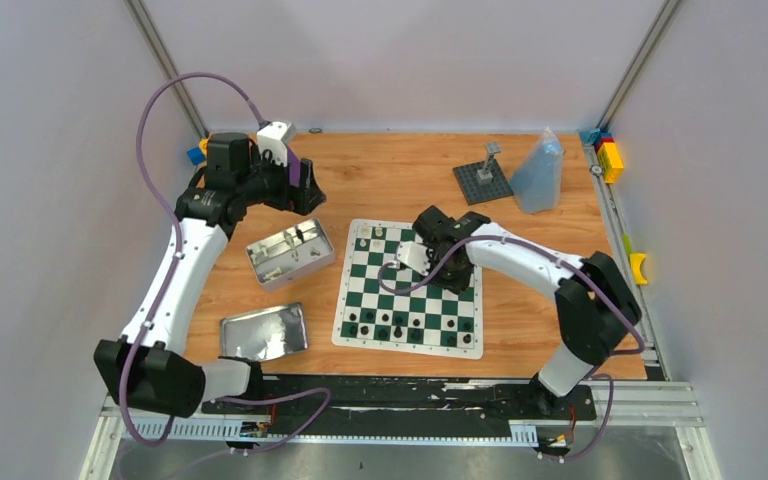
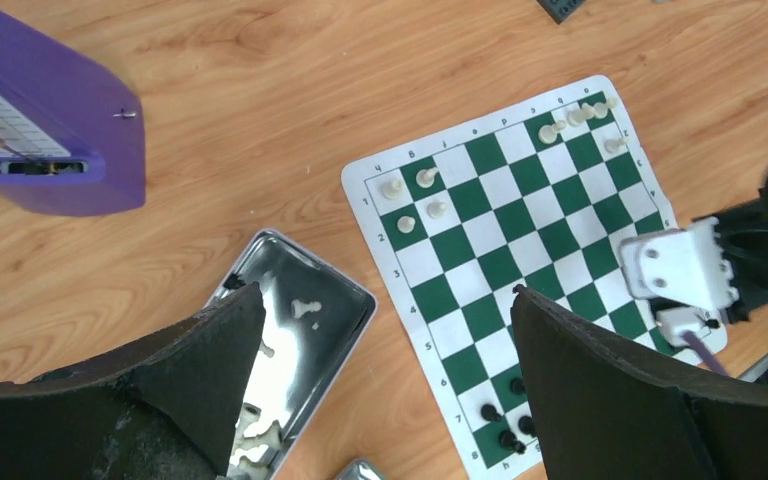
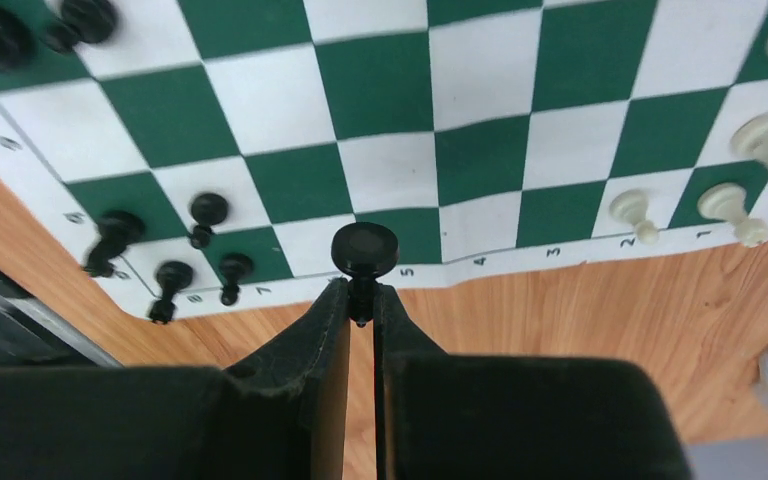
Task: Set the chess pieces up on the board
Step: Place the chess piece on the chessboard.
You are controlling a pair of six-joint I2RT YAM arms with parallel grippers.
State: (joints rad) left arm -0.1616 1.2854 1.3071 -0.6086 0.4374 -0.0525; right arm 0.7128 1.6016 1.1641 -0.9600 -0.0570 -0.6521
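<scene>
One black pawn (image 3: 365, 248) sits pinched in the right gripper (image 3: 362, 300) above the board (image 3: 380, 90); left gripper (image 2: 385, 298) gapes wide beside it.

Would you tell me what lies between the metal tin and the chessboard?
Only bare wooden table separates tin and board, as the left wrist view shows.

The board's (image 1: 400, 290) middle rows lie open to a hand, hemmed by black pieces (image 3: 208, 208) along the near edge, white pieces (image 2: 426, 178) in both far corners, a tin (image 1: 278, 262) beside its left edge, and the right hand (image 3: 362, 300) pinching a black pawn (image 3: 365, 247) over its right edge.
</scene>
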